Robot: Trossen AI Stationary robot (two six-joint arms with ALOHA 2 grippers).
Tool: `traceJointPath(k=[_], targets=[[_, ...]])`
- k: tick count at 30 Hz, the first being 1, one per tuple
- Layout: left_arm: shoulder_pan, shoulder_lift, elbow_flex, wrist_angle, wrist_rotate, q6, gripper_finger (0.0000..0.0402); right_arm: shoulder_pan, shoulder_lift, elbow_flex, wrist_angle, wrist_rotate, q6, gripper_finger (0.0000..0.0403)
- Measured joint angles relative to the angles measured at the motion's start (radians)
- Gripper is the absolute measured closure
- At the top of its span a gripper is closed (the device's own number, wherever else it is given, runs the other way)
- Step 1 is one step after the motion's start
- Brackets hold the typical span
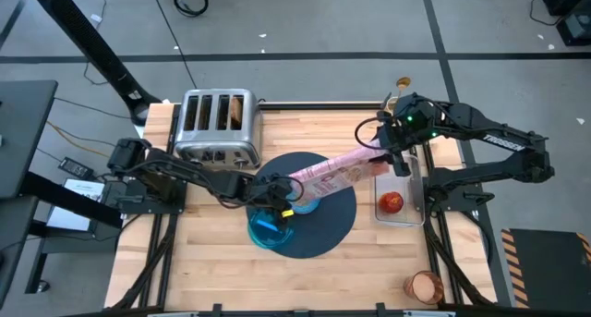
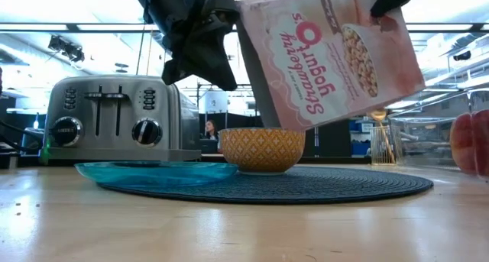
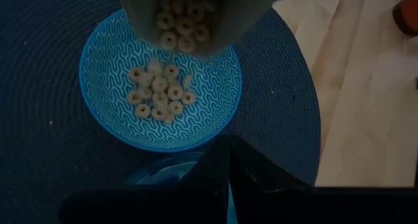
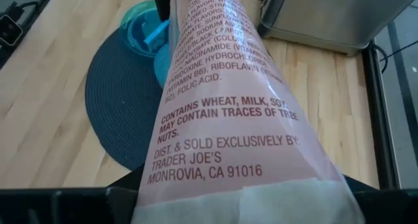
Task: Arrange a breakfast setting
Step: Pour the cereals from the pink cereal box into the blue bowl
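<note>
A pink cereal box (image 1: 334, 172) hangs slanted over the round dark mat (image 1: 337, 226), its open mouth (image 3: 186, 25) down above the small blue bowl (image 3: 108, 87). Cereal rings (image 3: 160, 96) lie in the bowl, and more show in the mouth. My right gripper (image 1: 389, 163) is shut on the box's raised end. My left gripper (image 1: 280, 195) is shut beside the box's lower end, above the bowl and the teal plate (image 1: 268, 232). Bowl (image 2: 261, 150) and plate (image 2: 153, 172) rest on the mat. A red fruit (image 1: 391, 202) lies on a tray at the right. My left gripper (image 3: 228, 178) shows nothing between its shut fingers; whether it touches the box I cannot tell. My right gripper (image 4: 241, 214) pinches the box's raised end (image 4: 248, 194) between its two fingers, slanting down from the table's right. The box runs lengthwise away from the fingers, lifted clear and tilted mouth-down toward the bowl.
A steel toaster (image 1: 217, 125) stands at the back left, close behind the mat. The clear plastic tray (image 1: 413, 215) with the fruit sits by the right edge. An amber cup (image 1: 425, 286) stands at the near right corner. Bare wood (image 1: 203, 252) lies near left.
</note>
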Motion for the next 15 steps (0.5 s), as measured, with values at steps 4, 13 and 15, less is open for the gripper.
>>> traceJointPath(k=[4, 13, 15], targets=[[-0.001, -0.016, 0.000, -0.005, 0.002, -0.003, 0.0396, 0.000, 0.005, 0.002, 0.005, -0.003, -0.004, 0.0214], [-0.001, -0.025, 0.000, -0.009, 0.002, -0.004, 0.0396, 0.016, 0.005, 0.027, -0.008, 0.013, -0.014, 0.0213], [-0.001, -0.025, 0.000, -0.009, 0.002, -0.003, 0.0396, 0.020, 0.005, 0.027, -0.012, 0.006, -0.005, 0.0213]])
